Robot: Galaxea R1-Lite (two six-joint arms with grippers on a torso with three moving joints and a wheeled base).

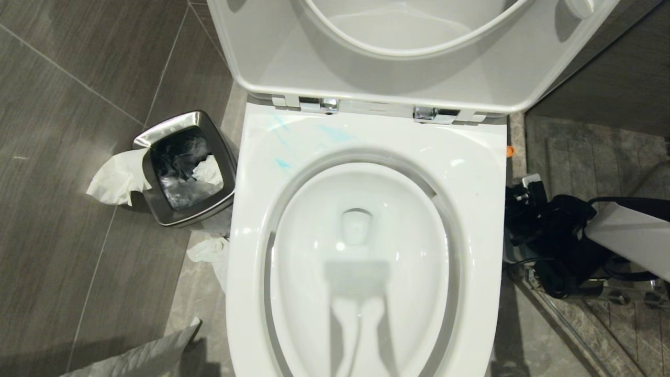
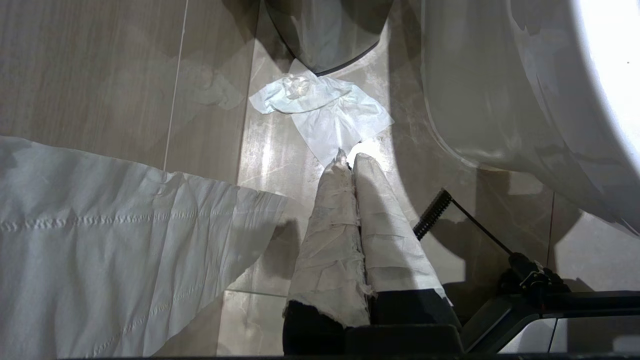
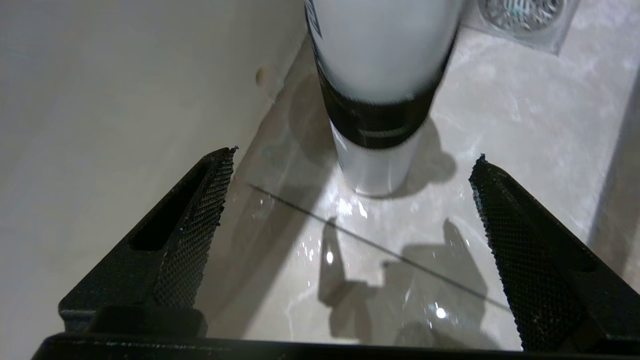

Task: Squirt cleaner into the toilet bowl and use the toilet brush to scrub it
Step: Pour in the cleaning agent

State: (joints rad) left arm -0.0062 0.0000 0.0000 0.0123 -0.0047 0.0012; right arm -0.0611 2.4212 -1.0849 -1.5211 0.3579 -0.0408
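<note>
- Fingers of my right hand (image 3: 350,170) stand spread as wide as they go, two black cross-hatched pads (image 3: 200,220) with nothing between them; they hover above a glossy marble floor (image 3: 490,125).
- Ahead of that open gap stands one white cylinder with a black band (image 3: 380,80), blurred, upright on the floor; I cannot tell what it is. A pale wall (image 3: 100,100) runs close along one finger, and one round metal floor drain (image 3: 520,12) sits beyond the cylinder.
- My left hand (image 2: 350,162) hangs low by the floor, its two tape-wrapped fingers pressed together on nothing.
- Just past its tips lies one crumpled tissue (image 2: 325,112); a broad white sheet (image 2: 100,240) spreads to one side, and the toilet's outer wall curves close on the other.
- One toilet bowl (image 1: 471,173) fills the middle of the head view, seat and lid up, two chrome hinges (image 1: 319,104) at the back.
- Cleaner (image 1: 282,163) shows as turquoise smears on the rear left rim.
- One steel waste bin (image 1: 183,167) stands just left of the bowl, tissue hanging over its edge; grey floor tiles lie open beyond it.
- Toilet brush: visible in the left wrist view, right of the fingers.
</note>
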